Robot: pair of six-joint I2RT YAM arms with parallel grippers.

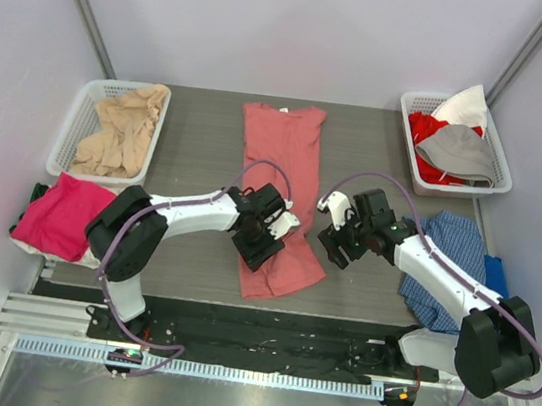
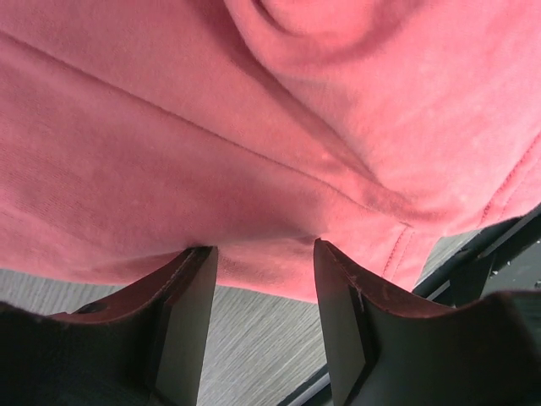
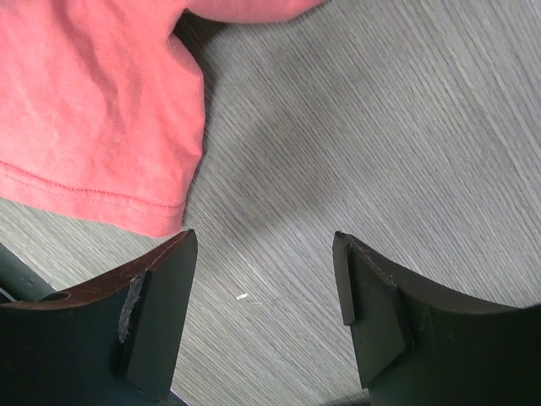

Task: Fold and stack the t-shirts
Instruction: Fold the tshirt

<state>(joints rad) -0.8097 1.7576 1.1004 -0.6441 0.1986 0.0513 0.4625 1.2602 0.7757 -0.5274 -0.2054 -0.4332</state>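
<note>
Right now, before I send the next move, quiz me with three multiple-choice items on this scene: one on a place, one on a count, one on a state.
1. Where does the salmon-red t-shirt lie?
A. Inside a basket
B. On the floor
C. Along the middle of the table

2. How many white baskets stand on the table?
A. One
B. Two
C. Three

3. The right gripper is:
A. open above bare tabletop
B. shut on the shirt's hem
C. out of every view

Answers:
1 C: the top view shows it stretched out on the tabletop between the baskets.
2 B: the left basket sits at the far left and the right basket at the far right.
3 A: its wrist view shows the jaws apart with only tabletop between them and the shirt's hem off to one side.
</note>
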